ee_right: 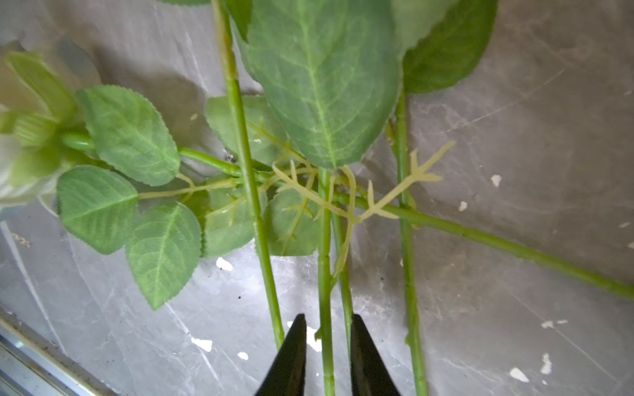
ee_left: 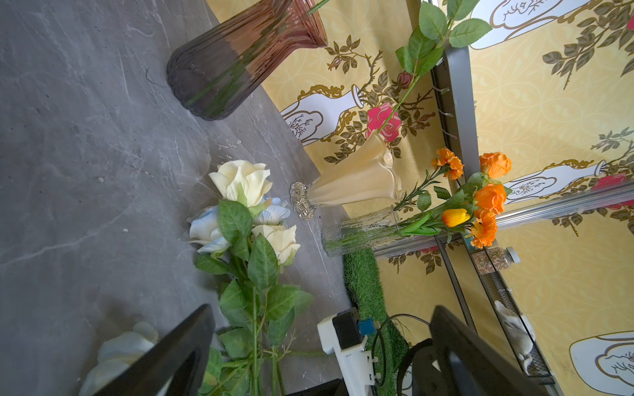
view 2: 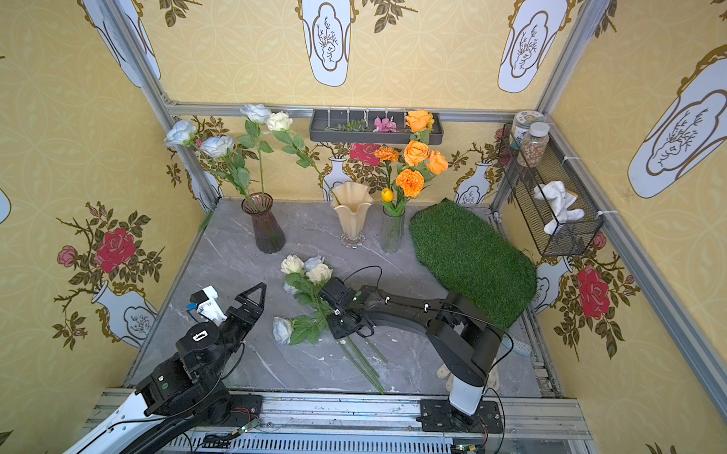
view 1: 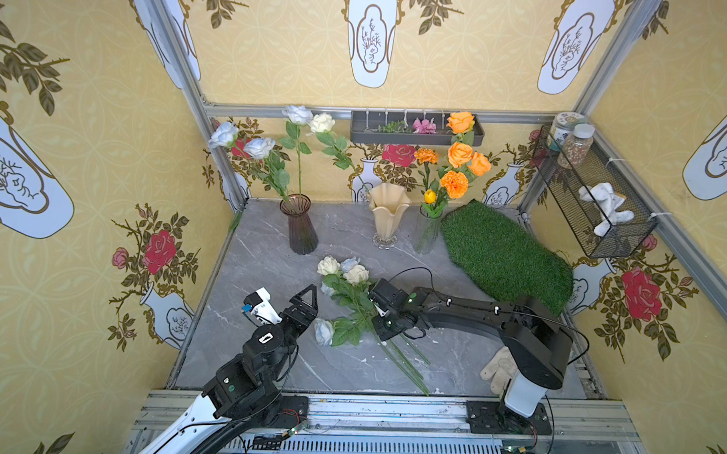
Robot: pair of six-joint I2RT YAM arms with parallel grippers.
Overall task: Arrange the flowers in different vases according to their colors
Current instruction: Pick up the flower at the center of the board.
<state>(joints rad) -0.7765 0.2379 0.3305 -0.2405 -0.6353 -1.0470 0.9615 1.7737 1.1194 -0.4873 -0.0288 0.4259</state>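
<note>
a: where do our loose flowers lie?
b: we see them heaped midway on the grey tabletop, cream heads toward the vases, stems crossing toward the near edge. one pale blue rose lies aside, near our left gripper.
a: and our right gripper?
b: it is down over the stems, tips narrowly apart with a green stem between them; we cannot tell whether they pinch it.
a: the left gripper?
b: it hangs over the table, jaws spread wide, empty.
a: our vases?
b: along the back: the purple-brown vase holds pale blue roses, the cream vase one cream rose, the clear vase orange flowers, just beside the grass mat.
</note>
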